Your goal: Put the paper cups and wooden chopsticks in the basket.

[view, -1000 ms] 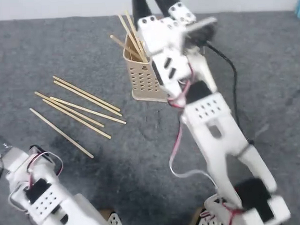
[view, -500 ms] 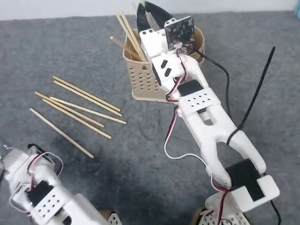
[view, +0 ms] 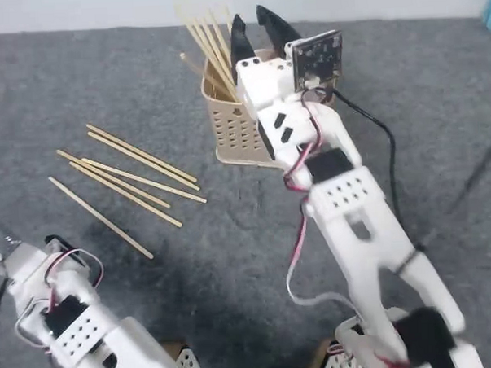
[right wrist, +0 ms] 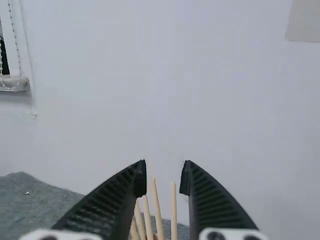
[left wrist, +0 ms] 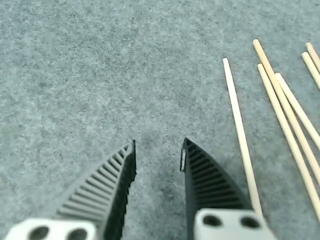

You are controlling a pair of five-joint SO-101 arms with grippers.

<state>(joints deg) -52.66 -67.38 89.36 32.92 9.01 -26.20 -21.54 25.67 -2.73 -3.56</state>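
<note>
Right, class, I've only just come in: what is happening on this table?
The right arm's end effector hovers open above the basket, which holds a bunch of wooden chopsticks standing on end. Several loose chopsticks lie on the grey carpet, not yet collected. The left arm's end effector hangs open over the carpet beside them, holding nothing.

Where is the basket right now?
In the high view the basket stands at the far side of the grey mat, just below the right gripper, with loose chopsticks lying to its left.
</note>
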